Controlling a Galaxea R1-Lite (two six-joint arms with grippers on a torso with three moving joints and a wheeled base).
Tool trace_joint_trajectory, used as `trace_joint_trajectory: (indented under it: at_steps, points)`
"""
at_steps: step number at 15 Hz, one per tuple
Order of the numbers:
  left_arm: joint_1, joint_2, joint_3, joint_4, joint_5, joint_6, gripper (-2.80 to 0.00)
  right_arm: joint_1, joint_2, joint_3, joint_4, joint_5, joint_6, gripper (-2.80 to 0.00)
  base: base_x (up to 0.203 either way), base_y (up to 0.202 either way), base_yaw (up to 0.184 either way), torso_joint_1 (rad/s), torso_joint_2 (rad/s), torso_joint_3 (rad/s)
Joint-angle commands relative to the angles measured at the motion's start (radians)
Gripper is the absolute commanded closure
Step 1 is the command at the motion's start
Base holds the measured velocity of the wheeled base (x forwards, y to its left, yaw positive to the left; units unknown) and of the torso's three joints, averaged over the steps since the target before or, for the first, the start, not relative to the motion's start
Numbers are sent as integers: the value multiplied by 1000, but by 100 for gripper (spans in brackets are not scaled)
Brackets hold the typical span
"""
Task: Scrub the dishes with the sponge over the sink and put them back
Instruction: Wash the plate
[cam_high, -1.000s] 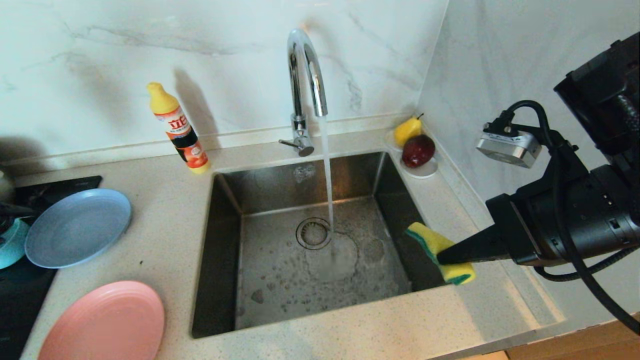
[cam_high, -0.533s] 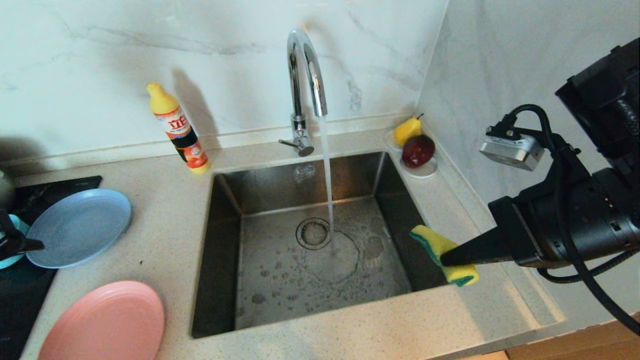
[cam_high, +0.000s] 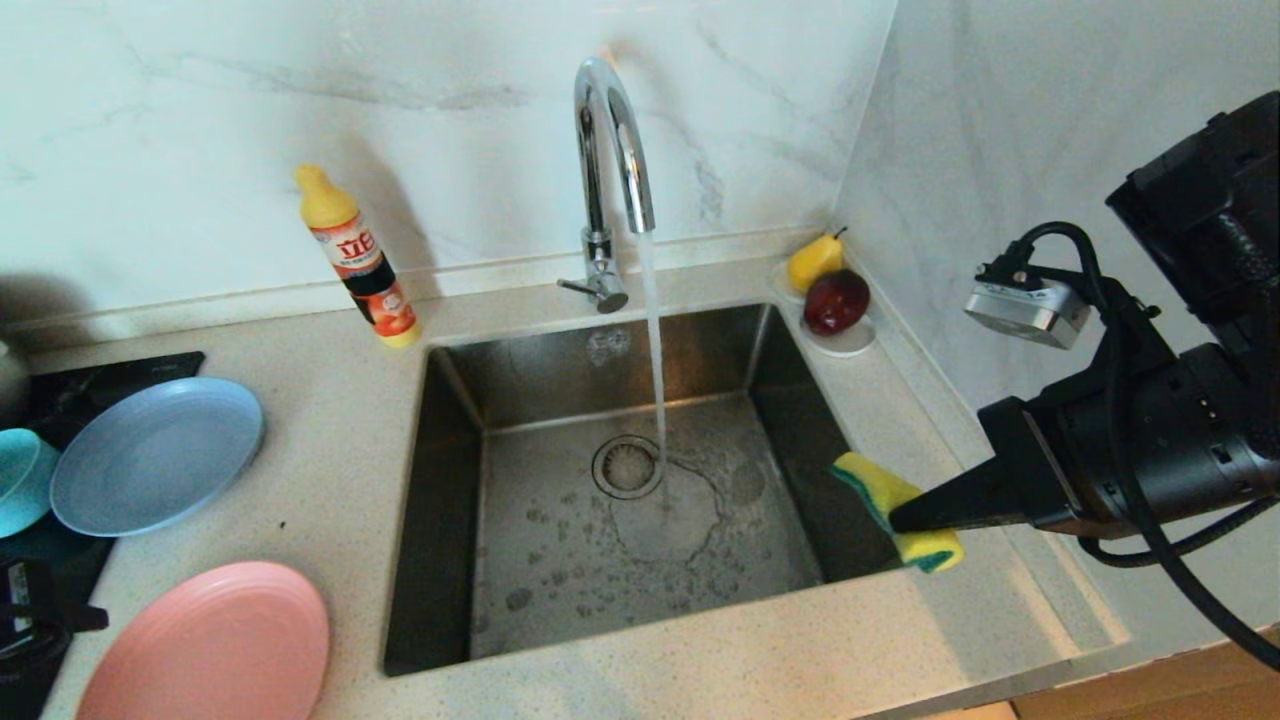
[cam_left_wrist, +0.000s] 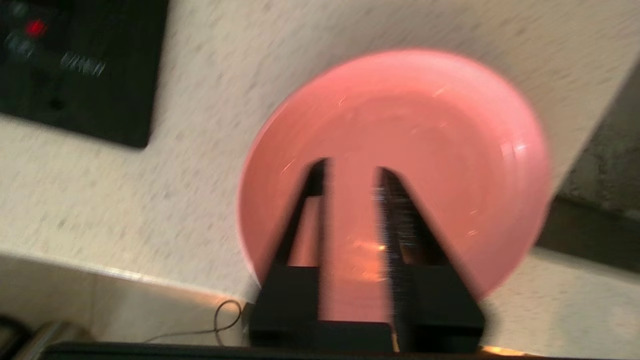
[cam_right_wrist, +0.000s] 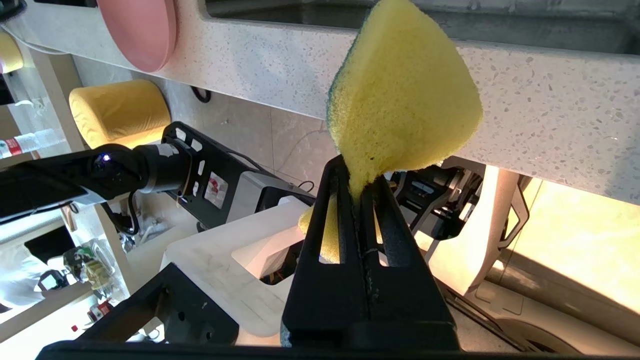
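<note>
Dishes came in three here: a round matte pink plate (cam_high: 205, 645) lay flat at the desk's front left corner, a round grey-blue plate (cam_high: 155, 455) lay behind it beside the black stovetop (cam_high: 60, 385), and a small teal bowl (cam_high: 20, 480) sat at the left edge, partly over the stovetop. The big stainless steel sink (cam_high: 445, 480) sat in the middle of the desk with water running from the chrome tap (cam_high: 610, 150) beside the drain.

The right claw (cam_right_wrist: 357, 185) hung over the sink's right rim, its jaws pressed together on a corner of the yellow foam sponge with the green scouring layer (cam_high: 895, 510). The foam bulged out beyond the pinch, which suggested a soft, springy thing that would squash flat against a plate.

The left claw (cam_left_wrist: 350, 170) hovered above the pink plate with its fingers (cam_left_wrist: 312, 190) slightly apart and nothing between them; in the head view it showed only at the lower left edge.

The plates looked light, stiff and smooth, probably slippery once wet. Lying flat, each offered only its thin raised rim, so a pinch across the rim nearest the desk's front edge seemed the likeliest hold. The bowl's upright wall would be easier to take.
</note>
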Motion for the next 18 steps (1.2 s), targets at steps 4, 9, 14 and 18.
trace_joint_trajectory:
  at_steps: [4, 9, 14, 18]
  points:
    - [1, 11, 79, -6, 18, 20, -280, -3, 6, 6, 4, 2, 2, 0, 0, 0, 0, 0, 0, 0]
    - [3, 104, 149, -126, 64, 23, -280, -3, 16, 2, 4, 1, 2, 0, 0, 0, 0, 0, 0, 0]
    - [12, 149, 158, -159, 89, 32, -280, -3, 19, 6, 4, 1, 2, 0, 0, 0, 0, 0, 0, 0]
    - [12, 209, 193, -234, 74, 28, -280, -3, 26, 5, 3, 1, 1, 0, 0, 0, 0, 0, 0, 0]
